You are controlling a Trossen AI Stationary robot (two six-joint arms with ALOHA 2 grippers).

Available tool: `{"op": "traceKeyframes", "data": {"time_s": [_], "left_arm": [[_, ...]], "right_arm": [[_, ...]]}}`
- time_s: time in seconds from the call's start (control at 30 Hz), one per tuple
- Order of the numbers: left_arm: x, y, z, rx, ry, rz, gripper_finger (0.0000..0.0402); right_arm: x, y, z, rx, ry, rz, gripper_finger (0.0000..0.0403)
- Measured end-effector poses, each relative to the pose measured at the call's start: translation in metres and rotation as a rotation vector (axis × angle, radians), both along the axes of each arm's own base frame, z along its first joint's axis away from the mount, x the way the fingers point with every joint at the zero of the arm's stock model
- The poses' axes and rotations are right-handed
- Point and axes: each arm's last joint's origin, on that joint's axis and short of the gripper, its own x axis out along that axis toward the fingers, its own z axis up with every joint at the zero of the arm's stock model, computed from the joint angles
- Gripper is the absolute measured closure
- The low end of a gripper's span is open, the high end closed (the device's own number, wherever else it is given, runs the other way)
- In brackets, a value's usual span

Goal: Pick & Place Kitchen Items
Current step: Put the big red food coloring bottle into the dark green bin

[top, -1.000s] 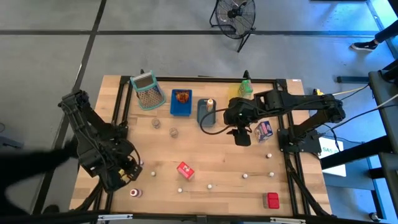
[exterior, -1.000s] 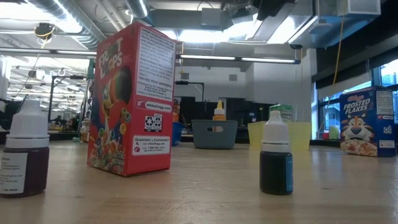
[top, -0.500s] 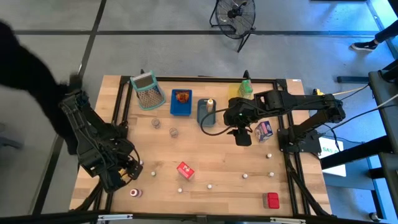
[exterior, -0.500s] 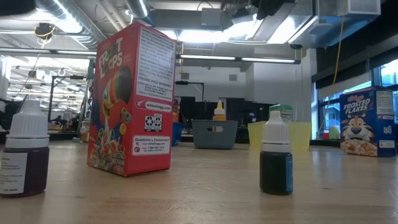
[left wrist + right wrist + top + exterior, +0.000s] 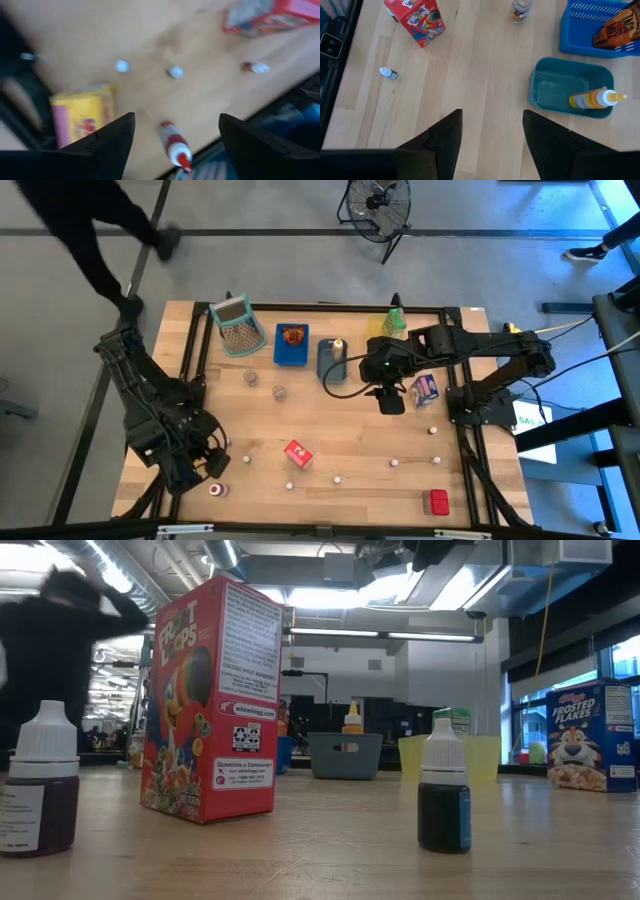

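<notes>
My left gripper [image 5: 175, 142] hangs open over the table's near left part [image 5: 205, 462]. Below it, a small red-and-white bottle [image 5: 175, 145] stands upright on the wood between the two fingers, untouched, and a yellow carton [image 5: 82, 117] lies beside it. My right gripper [image 5: 492, 145] is open above bare wood at mid-table [image 5: 388, 400]. A red cereal carton [image 5: 298, 453] stands upright on its base in the middle of the table, and tiny white-capped bottles [image 5: 337, 478] stand around it. A purple-white carton [image 5: 425, 389] lies at the right.
Along the far edge stand a mesh basket [image 5: 237, 326], a blue tray [image 5: 291, 358] with a brown packet, a grey tray [image 5: 555, 82] with an orange bottle [image 5: 592, 100] and a yellow tray [image 5: 385, 328]. Two jars [image 5: 251, 378] stand near them. Another red carton [image 5: 438, 501] sits near right.
A person has walked past the table's left side toward the far side of the room. My left arm has moved slightly; my right arm has stayed where it was.
</notes>
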Motion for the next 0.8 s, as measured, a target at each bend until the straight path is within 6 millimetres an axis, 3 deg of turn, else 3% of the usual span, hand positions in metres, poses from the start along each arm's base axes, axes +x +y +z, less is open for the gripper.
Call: {"op": "traceKeyframes", "data": {"time_s": [0.13, 0.4, 0.8], "left_arm": [[0.006, -0.009, -0.002, -0.071, -0.003, 0.0, 0.012], [0.014, -0.022, -0.015, -0.194, 0.171, 0.122, 0.0121], [0.034, -0.052, -0.04, -0.276, 0.192, 0.149, 0.0121]], "right_arm": [[0.0, 0.0, 0.0, 0.007, 0.0, -0.012, 0.0192], [0.001, 0.0, 0.001, 0.008, -0.007, -0.014, 0.0192], [0.002, 0.0, 0.002, -0.021, -0.031, 0.039, 0.0192]]}}
